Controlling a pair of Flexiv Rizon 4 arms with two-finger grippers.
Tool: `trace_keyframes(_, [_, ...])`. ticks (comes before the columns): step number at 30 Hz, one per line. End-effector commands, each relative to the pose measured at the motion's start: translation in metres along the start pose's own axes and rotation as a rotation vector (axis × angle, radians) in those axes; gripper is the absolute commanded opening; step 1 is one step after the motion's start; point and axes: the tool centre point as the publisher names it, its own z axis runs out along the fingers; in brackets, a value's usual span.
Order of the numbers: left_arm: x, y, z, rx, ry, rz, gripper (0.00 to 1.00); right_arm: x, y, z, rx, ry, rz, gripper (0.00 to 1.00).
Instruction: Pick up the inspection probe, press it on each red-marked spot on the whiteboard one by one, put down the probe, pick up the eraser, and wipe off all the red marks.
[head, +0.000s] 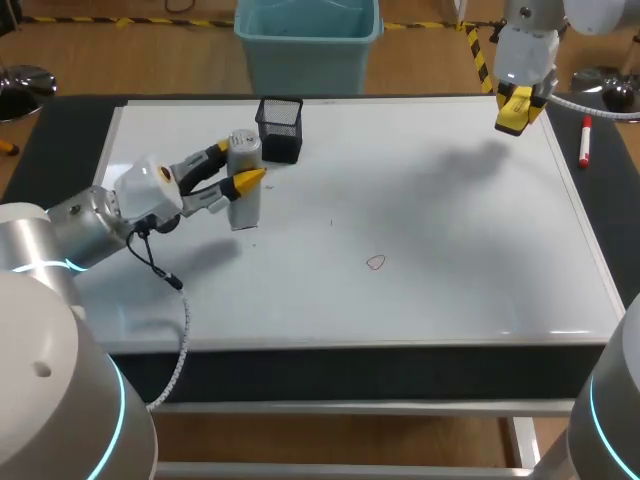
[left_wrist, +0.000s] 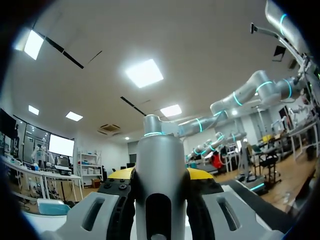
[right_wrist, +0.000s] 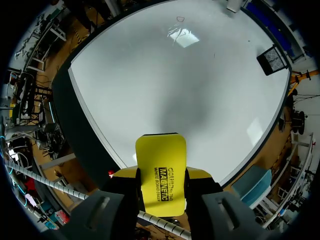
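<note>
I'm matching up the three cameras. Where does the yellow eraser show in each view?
Head view: the eraser is at the far right, held in the right end effector over the whiteboard's far right corner.
Left wrist view: not in it.
Right wrist view: the eraser sits between the right end effector's two fingers.
Shared landmark: the black mesh holder, seen in the head and right wrist views.

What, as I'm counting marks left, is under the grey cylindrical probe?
Around the grey cylindrical probe, in the left pincer, white whiteboard shows, with the black mesh holder and a small dark speck close by. The spot beneath its base is covered, so any mark there is hidden.
</note>
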Motion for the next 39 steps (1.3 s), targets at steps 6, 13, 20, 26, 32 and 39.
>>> trace_keyframes(6, [-0.007,0.007,-0.006,0.033,-0.006,0.003,0.0,0.001,0.0,-0.001,0.002,0.003,-0.002,0.0])
trace_keyframes(13, [-0.005,0.004,-0.004,0.052,-0.002,0.01,0.0,0.001,0.0,-0.001,0.002,0.003,-0.002,0.0])
trace_keyframes(20, [-0.005,0.004,-0.004,0.052,-0.002,0.01,0.0,-0.001,0.026,-0.013,0.035,-0.013,-0.072,0.0])
trace_keyframes(26, [-0.005,0.004,-0.004,0.052,-0.002,0.01,0.0,0.009,0.084,-0.021,0.049,-0.022,-0.185,0.0])
trace_keyframes(32, [-0.005,0.004,-0.004,0.052,-0.002,0.01,0.0,0.018,0.129,-0.021,0.033,-0.003,-0.28,0.0])
trace_keyframes(39, [-0.005,0.004,-0.004,0.052,-0.002,0.01,0.0,0.025,0.184,-0.013,0.047,0.015,-0.368,0.0])
